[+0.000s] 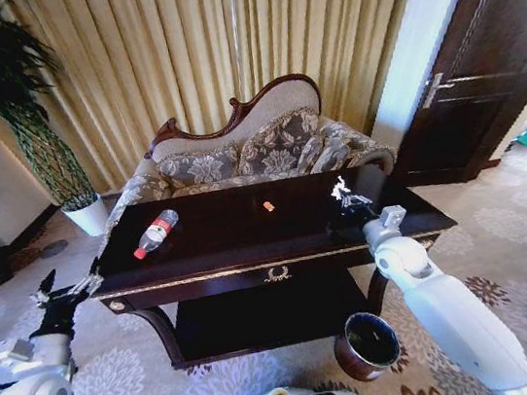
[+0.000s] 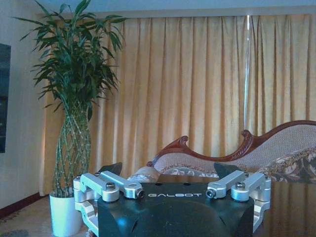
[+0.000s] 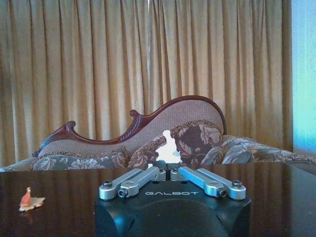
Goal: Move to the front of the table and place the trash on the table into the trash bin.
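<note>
Both end effectors | right (image 1: 344, 198) clamped on paper wad (image 1: 340, 188) | left (image 1: 63, 287) apart, off table (image 1: 248, 229) corner

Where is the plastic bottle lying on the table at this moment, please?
In the head view, the bottle lies on its side on the left part of the table, near its left edge, left of the orange scrap and beyond the left gripper.

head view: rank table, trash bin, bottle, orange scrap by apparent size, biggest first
1. table
2. trash bin, though it sits nearer the camera, so it looks bigger
3. bottle
4. orange scrap

The right gripper is shut on the white paper wad; the left gripper is open.
</note>
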{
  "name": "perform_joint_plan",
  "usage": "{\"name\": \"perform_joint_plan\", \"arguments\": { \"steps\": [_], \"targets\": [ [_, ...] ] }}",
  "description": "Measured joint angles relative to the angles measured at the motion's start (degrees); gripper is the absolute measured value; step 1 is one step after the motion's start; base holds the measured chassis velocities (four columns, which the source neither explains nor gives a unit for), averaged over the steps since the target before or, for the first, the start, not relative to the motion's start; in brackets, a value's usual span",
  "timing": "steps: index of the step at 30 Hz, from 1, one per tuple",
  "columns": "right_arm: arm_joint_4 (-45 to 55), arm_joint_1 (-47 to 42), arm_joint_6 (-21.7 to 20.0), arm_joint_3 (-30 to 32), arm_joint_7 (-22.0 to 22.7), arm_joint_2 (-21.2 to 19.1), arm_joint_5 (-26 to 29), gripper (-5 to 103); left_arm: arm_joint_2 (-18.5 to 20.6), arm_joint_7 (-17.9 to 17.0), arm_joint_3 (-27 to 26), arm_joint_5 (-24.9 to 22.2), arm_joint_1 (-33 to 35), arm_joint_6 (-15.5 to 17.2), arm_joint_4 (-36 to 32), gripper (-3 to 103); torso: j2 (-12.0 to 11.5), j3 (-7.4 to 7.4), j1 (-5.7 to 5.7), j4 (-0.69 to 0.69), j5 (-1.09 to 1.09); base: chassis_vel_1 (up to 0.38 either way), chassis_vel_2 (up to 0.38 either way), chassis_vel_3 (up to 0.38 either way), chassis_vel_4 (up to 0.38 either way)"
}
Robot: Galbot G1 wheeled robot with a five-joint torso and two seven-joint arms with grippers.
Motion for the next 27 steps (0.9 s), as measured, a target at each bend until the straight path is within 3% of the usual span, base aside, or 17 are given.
{"name": "perform_joint_plan", "arguments": {
  "steps": [20,27],
  "targets": [
    [-0.56,-0.21,0.07,0.12,0.05,0.22,-0.14,0,-0.07,0.04,0.06,0.01,-0.18,0.05,0.06,100,0.01,-0.01,-0.03,0.01,0.00,0.189,-0.198,-0.187,0.191],
    [-2.08,-1.21,0.45,0.17,-0.22,0.90,-0.25,0,-0.30,0.12,0.05,0.02,0.03,0.03,0.05,100,0.03,-0.01,-0.04,0.00,0.00,0.047,-0.041,-0.048,0.034]
  ]
}}
